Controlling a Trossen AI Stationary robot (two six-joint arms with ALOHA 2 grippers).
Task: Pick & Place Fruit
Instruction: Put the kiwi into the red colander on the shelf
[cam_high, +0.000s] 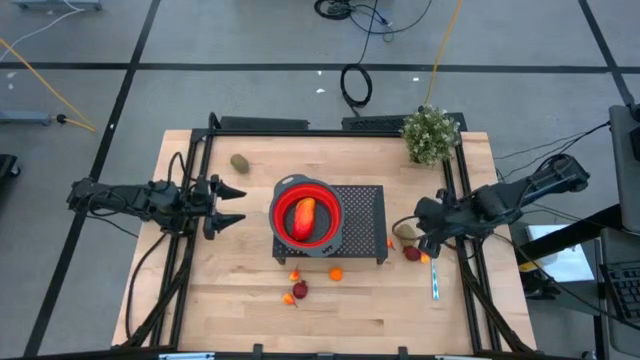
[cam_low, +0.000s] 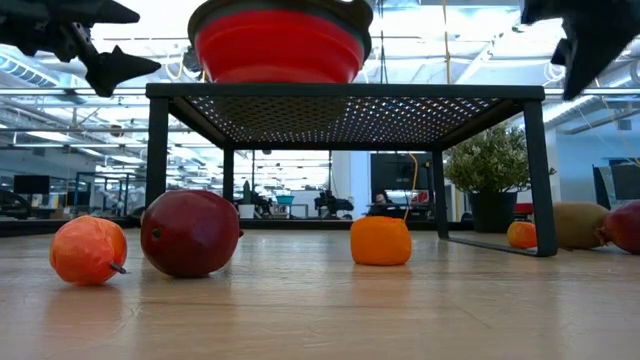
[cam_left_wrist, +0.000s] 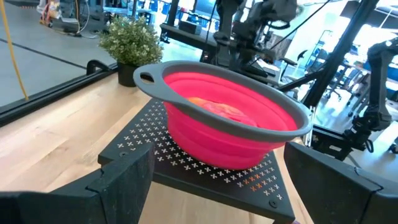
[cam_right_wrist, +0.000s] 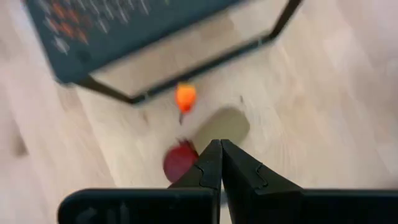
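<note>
The red collapsible bowl (cam_high: 306, 216) stands on a black perforated stand (cam_high: 362, 200) and holds the long red-orange-yellow fruit (cam_high: 303, 218). One brown oval (cam_high: 240, 162) lies far left on the table. The other brown oval (cam_high: 405, 230) lies by a dark red piece (cam_high: 412, 253) right of the stand. My right gripper (cam_high: 428, 243) hovers shut above these two (cam_right_wrist: 219, 146), well clear of them in the low view (cam_low: 572, 80). Orange balls (cam_high: 335, 273) and a dark red piece (cam_high: 300, 290) lie near the front. My left gripper (cam_high: 233, 205) is open, left of the bowl (cam_left_wrist: 217, 186).
A potted plant (cam_high: 431, 133) stands at the far right corner. A thin pale-handled utensil (cam_high: 436, 280) lies near the right rail. A small orange ball (cam_high: 389, 243) sits by the stand's right leg. Black frame rails (cam_high: 200, 180) run along both table sides.
</note>
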